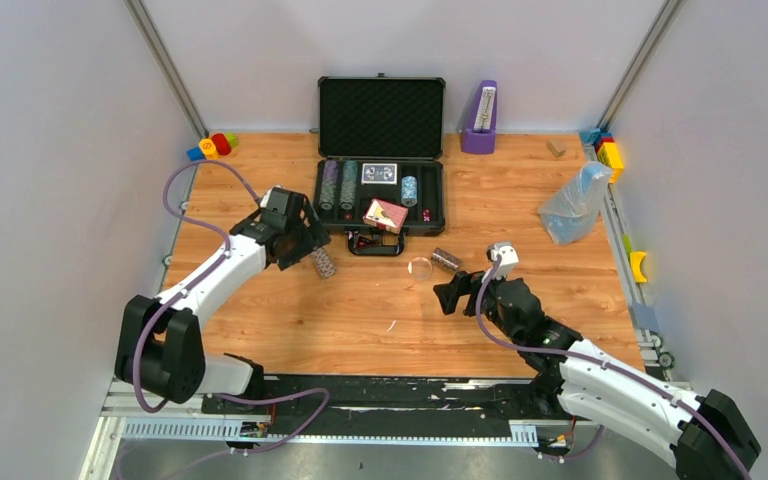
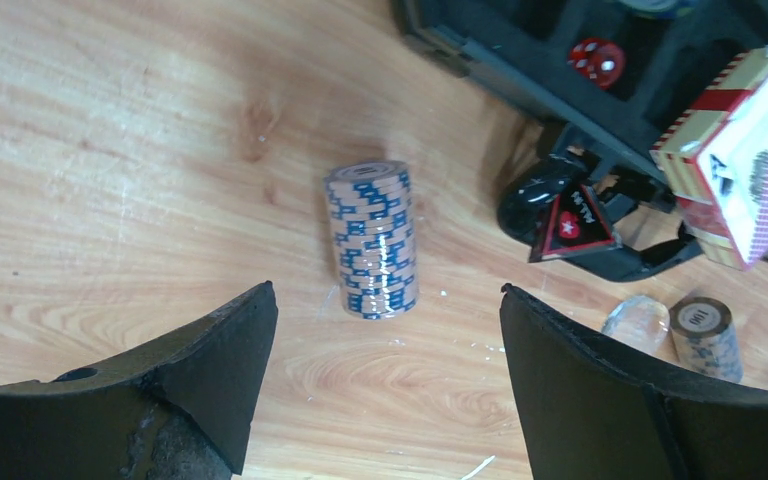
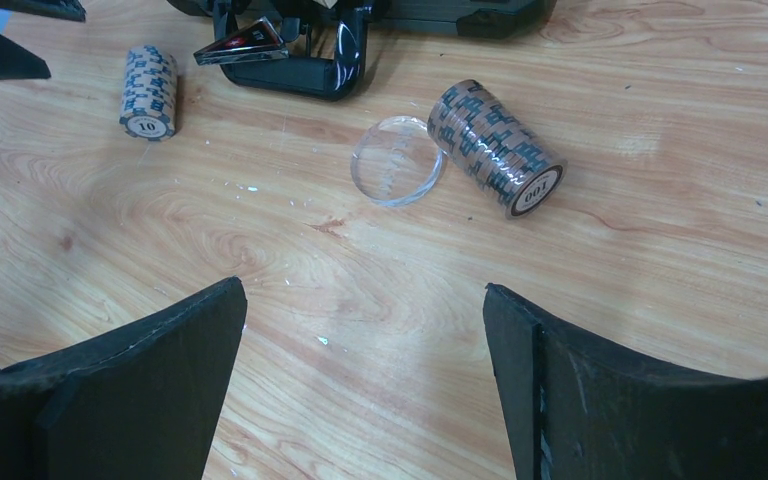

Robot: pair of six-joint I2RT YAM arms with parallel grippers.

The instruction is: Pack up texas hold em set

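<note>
The black briefcase (image 1: 434,210) lies open at the back of the table, its foam-lined lid (image 1: 381,118) upright. Inside are chip stacks (image 1: 338,185) and a blue card deck (image 1: 379,173). A red card deck (image 1: 385,215) (image 2: 745,150) leans on the front rim above the handle (image 2: 600,240). One tan-and-blue chip stack (image 1: 323,263) (image 2: 372,240) lies on its side on the wood, just ahead of my open, empty left gripper (image 1: 305,247) (image 2: 385,290). A second chip roll (image 1: 446,260) (image 3: 495,145) lies beside a clear round disc (image 3: 398,160), beyond my open, empty right gripper (image 1: 450,295) (image 3: 362,288).
A purple metronome (image 1: 479,118) stands right of the lid. A clear plastic bag (image 1: 575,200) lies at the right. Coloured blocks sit in the back left corner (image 1: 212,147) and along the right rail (image 1: 610,152). Red dice (image 2: 597,62) sit in the case.
</note>
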